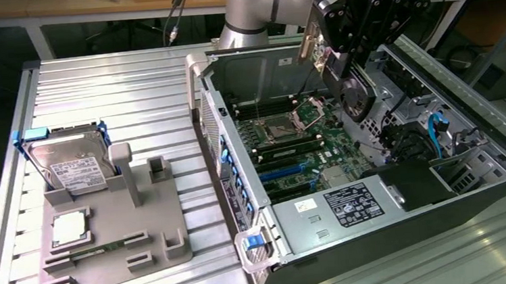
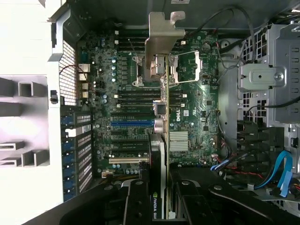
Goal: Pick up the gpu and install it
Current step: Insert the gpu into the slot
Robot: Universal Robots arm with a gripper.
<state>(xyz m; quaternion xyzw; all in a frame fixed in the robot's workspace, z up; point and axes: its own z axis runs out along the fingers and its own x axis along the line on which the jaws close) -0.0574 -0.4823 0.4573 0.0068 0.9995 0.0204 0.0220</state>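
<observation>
Case interior point(image 1: 261, 73), gpu point(image 1: 356, 95) clear above motherboard point(image 1: 321, 143)

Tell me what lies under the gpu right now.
Under the gpu, held in the tool, lies the motherboard inside the open case. Its bracket hides part of the processor socket.

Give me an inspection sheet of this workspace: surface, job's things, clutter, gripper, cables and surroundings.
Surface: ribbed metal table carrying a grey fixture tray and an open computer case.
Job's things: gpu held on edge above the motherboard, apparently not yet seated.
Clutter: hard drive, square silver chip and memory stick in the tray.
Gripper: gripper shut on the gpu, over the case.
Cables: blue cables inside the case; black cable hanging behind the table.
Surroundings: wooden bench tops beyond the table.
</observation>
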